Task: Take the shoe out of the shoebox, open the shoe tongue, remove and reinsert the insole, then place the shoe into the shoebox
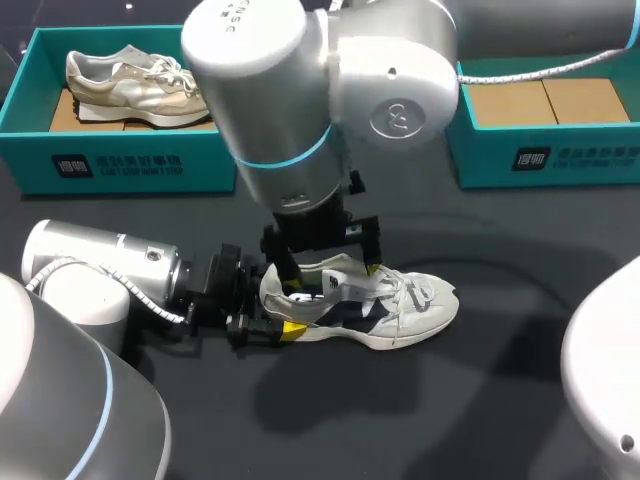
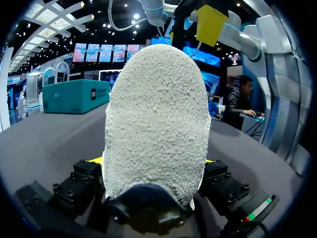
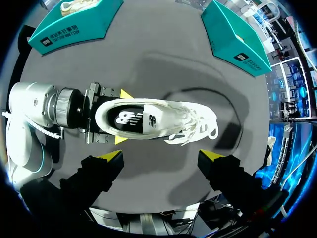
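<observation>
Shoe on table | left shoebox holds beige sneaker

The shoe is white with dark navy panels on its side, and its heel is white and grainy. Its insole is black, with white print. The left shoebox and the right shoebox are teal with brown cardboard inside. The other shoe is beige and cream. The counter is dark grey. My right fingers have bright yellow tips.

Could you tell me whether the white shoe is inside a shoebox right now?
No, the white shoe lies on the dark table, its heel held by the left gripper.
</observation>
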